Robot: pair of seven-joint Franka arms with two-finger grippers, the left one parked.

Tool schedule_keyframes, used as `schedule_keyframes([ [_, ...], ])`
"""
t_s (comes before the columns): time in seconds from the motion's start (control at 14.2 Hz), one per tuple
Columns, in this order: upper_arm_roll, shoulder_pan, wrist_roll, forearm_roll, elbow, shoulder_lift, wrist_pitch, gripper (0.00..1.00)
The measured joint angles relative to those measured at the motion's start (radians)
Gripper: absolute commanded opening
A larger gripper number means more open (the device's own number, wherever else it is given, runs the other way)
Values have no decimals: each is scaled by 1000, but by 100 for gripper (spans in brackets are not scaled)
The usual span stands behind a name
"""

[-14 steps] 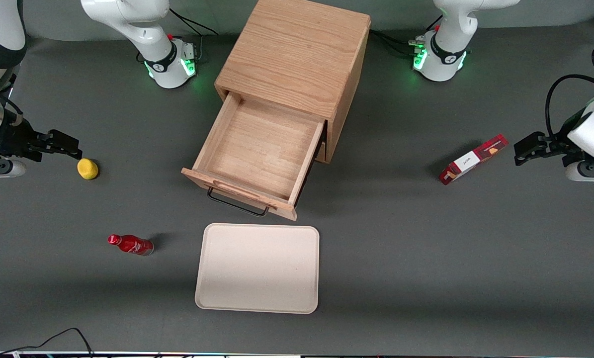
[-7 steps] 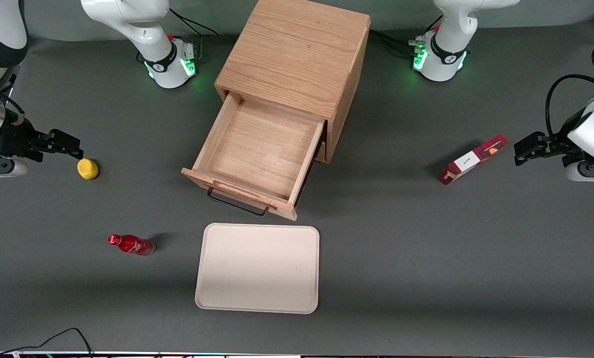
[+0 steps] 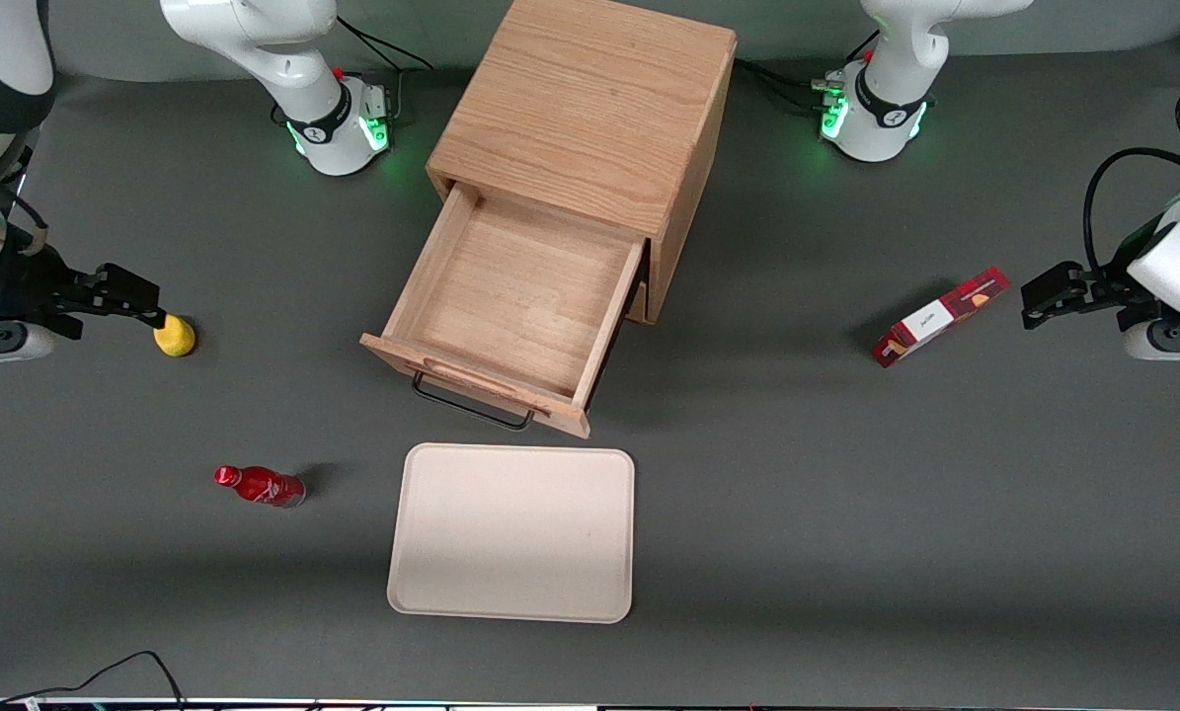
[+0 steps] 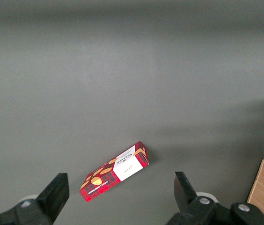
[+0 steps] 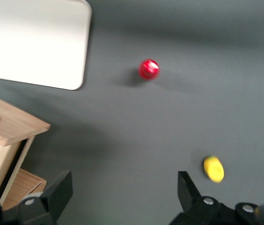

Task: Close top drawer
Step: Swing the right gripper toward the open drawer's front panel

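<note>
The light oak cabinet [image 3: 590, 99] stands in the middle of the table. Its top drawer [image 3: 515, 301] is pulled far out toward the front camera and is empty, with a black wire handle [image 3: 471, 407] under its front panel. A corner of the drawer front [image 5: 10, 124] also shows in the right wrist view. My right gripper [image 3: 140, 296] hovers at the working arm's end of the table, beside a yellow ball [image 3: 174, 336], well apart from the drawer. Its fingers [image 5: 59, 192] are spread wide with nothing between them.
A cream tray [image 3: 512, 531] lies in front of the drawer, nearer the front camera. A red bottle [image 3: 259, 485] stands beside the tray toward the working arm's end. A red snack box [image 3: 937, 316] lies toward the parked arm's end.
My right gripper has drifted slightly nearer the yellow ball. The drawer and the other things have not moved.
</note>
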Motion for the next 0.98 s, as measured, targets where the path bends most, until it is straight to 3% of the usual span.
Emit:
schedule_keyframes([
  [0.35,46,22,-158,89,122,67,-2,100],
  [0.77,224,29,-236,99,253,205,0,100],
  [0.98,248,50,-286,99,340,307,7,100],
])
